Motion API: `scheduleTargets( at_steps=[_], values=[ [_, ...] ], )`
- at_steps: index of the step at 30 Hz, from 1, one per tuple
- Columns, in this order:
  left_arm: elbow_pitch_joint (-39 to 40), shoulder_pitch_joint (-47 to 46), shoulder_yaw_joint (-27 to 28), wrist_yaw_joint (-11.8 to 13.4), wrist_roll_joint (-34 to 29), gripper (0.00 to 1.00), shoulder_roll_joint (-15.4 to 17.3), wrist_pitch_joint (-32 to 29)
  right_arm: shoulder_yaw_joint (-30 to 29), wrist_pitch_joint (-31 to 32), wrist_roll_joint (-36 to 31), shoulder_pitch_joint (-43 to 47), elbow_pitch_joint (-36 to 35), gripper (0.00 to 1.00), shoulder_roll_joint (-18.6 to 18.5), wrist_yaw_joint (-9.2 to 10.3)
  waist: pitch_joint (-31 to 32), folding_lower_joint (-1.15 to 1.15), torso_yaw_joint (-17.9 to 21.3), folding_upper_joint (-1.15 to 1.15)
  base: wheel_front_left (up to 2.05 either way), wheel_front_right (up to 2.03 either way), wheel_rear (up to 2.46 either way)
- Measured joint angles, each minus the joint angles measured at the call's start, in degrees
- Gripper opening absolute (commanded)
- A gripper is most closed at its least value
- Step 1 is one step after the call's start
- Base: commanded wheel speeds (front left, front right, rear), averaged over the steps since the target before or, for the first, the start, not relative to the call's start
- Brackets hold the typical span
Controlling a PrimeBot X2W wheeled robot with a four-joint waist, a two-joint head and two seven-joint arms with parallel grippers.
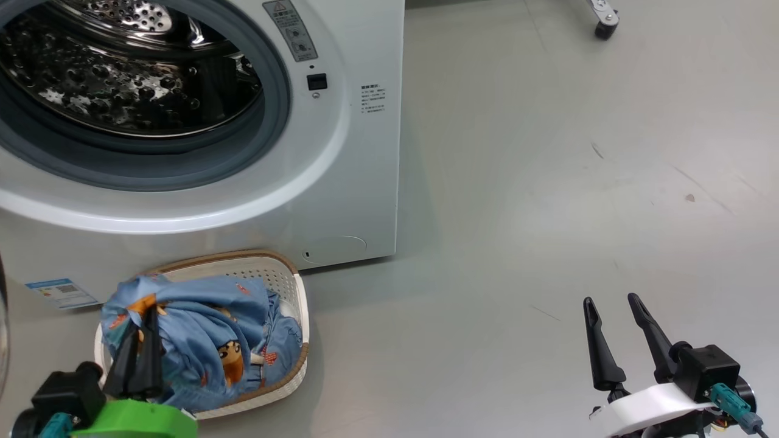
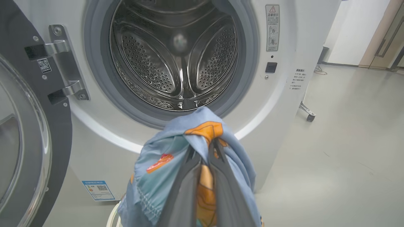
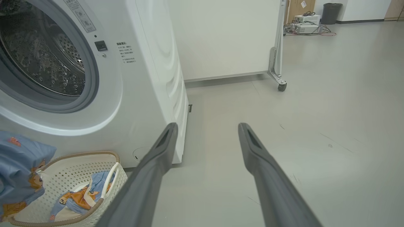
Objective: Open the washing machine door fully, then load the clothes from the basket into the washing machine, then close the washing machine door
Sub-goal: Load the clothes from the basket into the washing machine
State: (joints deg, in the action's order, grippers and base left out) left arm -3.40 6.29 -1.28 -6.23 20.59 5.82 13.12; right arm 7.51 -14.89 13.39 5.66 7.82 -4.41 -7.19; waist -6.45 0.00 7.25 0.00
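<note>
The clothes (image 2: 164, 164) hang as a blue bear-print bundle from the left hand (image 2: 203, 146), whose fingers are pinched tight on a fold near the top. The bundle is over the basket (image 1: 286, 286), just below the washing machine (image 1: 359, 152) opening. Another piece lies in the basket (seen from the right wrist). The washing machine door (image 2: 61, 126) stands swung open at the left. The right hand (image 1: 610, 301) is spread wide and empty over the floor (image 1: 548, 182), well apart.

The grip takes only a small fold, so the cloth may slip out on the way up. The trailing hem could also catch the basket rim or drag across the grey seal (image 2: 104, 91) and fall short of the drum (image 2: 176, 63).
</note>
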Motion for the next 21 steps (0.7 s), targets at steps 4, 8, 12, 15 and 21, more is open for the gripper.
scheduleTargets(
  at_steps=[4,8,12,15,21],
  values=[
    [-0.04,-2.40,1.36,0.29,-0.15,0.00,1.45,-0.20,0.23,0.00,0.00,-0.83,-0.04,1.00,0.52,0.00,-1.13,0.00,2.05,0.00,0.00,0.00,0.00],
    [-0.21,-4.95,2.37,0.63,-0.47,0.00,2.86,-1.03,0.30,0.00,0.00,-1.07,-0.04,1.00,0.82,0.00,-2.25,0.00,4.13,0.00,0.00,0.00,0.00],
    [-1.24,-7.51,3.72,1.23,-0.49,0.00,4.21,-1.86,0.30,0.00,0.00,-1.75,-0.12,1.00,0.93,0.00,-3.44,0.00,6.03,0.00,0.00,0.00,0.00],
    [-1.85,-9.59,4.89,1.35,-0.49,0.00,4.97,-2.49,0.29,0.00,0.00,-1.86,-0.30,1.00,1.07,0.00,-4.47,0.00,7.22,0.00,0.00,0.00,0.00],
    [-4.01,-14.75,6.26,1.93,-0.51,0.00,7.38,-3.68,0.51,0.00,0.00,-2.82,-0.55,1.00,1.27,0.00,-6.68,0.00,9.11,0.00,0.00,0.00,0.00]
  ],
)
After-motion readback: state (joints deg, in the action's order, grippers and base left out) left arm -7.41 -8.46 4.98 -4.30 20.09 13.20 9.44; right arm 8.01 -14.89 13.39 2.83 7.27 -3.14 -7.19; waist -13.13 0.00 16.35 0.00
